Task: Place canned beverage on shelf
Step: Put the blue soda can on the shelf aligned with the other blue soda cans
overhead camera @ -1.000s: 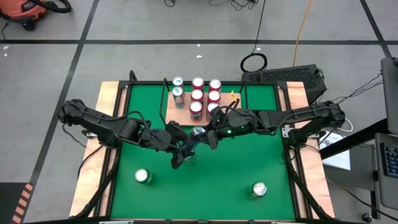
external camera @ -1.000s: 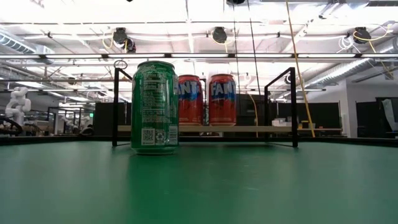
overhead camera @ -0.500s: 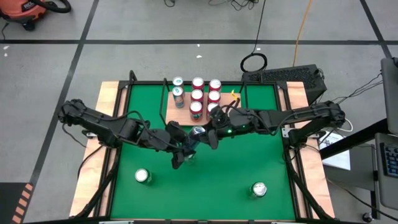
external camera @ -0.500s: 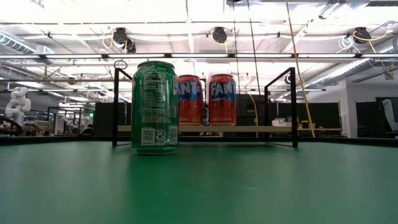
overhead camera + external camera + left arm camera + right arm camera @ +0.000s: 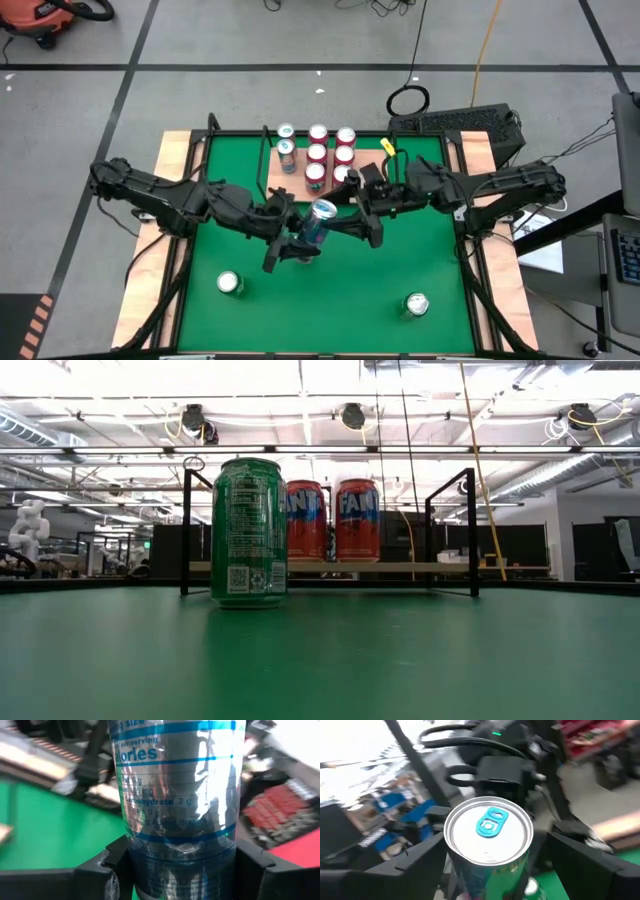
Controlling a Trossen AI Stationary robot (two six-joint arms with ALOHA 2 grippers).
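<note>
Between the left gripper's jaws, pinched low on its body, sits the silver-blue can. The right gripper's jaws stand spread either side of its top. Now the right has let go, the left should keep its grip, then carry it upright to the shelf.

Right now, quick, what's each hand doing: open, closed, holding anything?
Left hand: closed on the silver-and-blue aluminium can.
Right hand: open, fingers either side of that can's top, not gripping.
</note>
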